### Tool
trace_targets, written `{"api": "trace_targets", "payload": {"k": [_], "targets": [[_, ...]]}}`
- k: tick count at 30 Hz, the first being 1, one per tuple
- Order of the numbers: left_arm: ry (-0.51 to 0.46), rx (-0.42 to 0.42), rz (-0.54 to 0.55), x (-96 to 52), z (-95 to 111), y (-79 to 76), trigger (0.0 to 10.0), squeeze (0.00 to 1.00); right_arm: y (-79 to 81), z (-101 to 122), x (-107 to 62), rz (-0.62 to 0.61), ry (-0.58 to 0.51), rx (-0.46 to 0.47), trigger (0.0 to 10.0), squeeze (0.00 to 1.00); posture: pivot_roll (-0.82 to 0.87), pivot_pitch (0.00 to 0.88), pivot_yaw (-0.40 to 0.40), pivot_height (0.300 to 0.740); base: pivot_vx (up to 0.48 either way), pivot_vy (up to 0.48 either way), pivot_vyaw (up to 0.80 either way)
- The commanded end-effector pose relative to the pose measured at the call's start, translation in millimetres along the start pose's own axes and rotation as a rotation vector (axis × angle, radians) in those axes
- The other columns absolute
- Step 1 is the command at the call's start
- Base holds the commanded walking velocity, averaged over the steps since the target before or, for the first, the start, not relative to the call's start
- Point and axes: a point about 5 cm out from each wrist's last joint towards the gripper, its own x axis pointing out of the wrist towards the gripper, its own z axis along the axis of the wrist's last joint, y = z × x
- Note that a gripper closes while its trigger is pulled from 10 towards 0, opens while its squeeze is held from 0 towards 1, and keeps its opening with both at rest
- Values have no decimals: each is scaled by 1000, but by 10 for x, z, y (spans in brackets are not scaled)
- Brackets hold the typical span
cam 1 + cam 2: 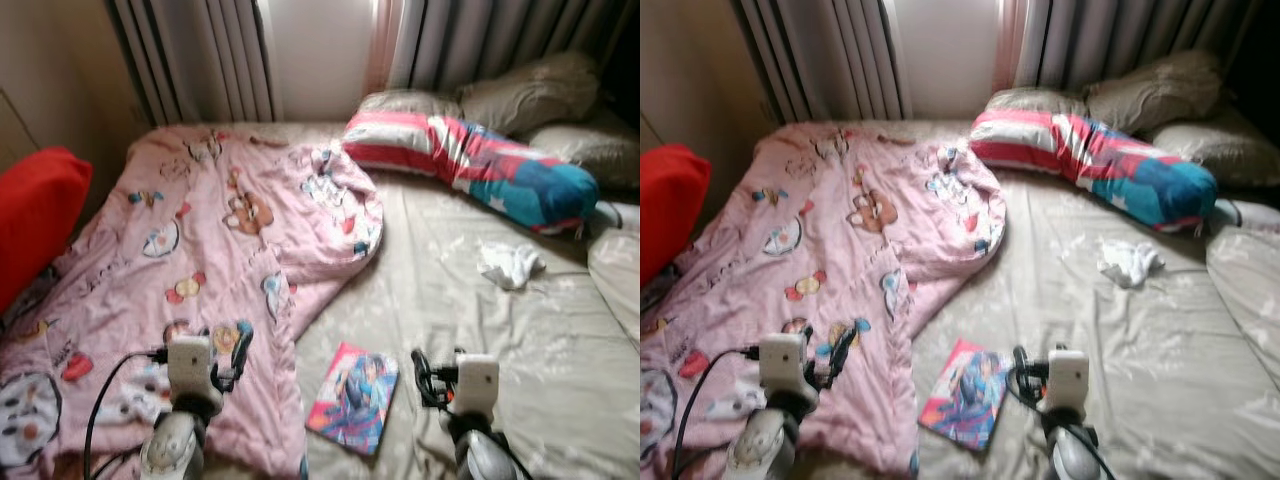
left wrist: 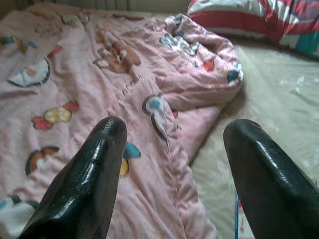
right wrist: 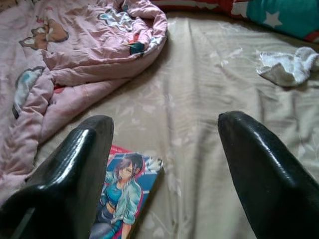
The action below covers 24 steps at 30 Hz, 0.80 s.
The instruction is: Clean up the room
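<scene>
A pink cartoon-print blanket (image 1: 200, 260) lies rumpled over the left half of the bed. A colourful comic book (image 1: 353, 397) lies flat on the beige sheet (image 1: 470, 300), just right of the blanket's edge. A crumpled white cloth (image 1: 511, 264) rests further back on the right. My left gripper (image 2: 172, 134) is open above the near part of the blanket, holding nothing. My right gripper (image 3: 164, 124) is open over the sheet, with the book (image 3: 122, 196) just below and beside one finger.
A long red, white and blue striped pillow (image 1: 470, 160) lies across the head of the bed, with beige pillows (image 1: 530, 95) behind it. A red cushion (image 1: 35, 215) sits at the left edge. Grey curtains (image 1: 210, 60) hang at the back.
</scene>
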Motion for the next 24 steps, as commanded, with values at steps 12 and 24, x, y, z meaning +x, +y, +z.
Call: {"api": "trace_targets", "payload": {"k": [12, 24], "targets": [[23, 0, -2, -19, -22, 11, 10000, 0, 18, -119, -61, 6, 39, 17, 10000, 0, -52, 195, 8, 612, 0, 0, 0], [26, -5, -18, -3, -4, -10, 10000, 0, 40, -146, -64, 19, 44, 30, 10000, 0, -51, 194, 12, 612, 0, 0, 0]]}}
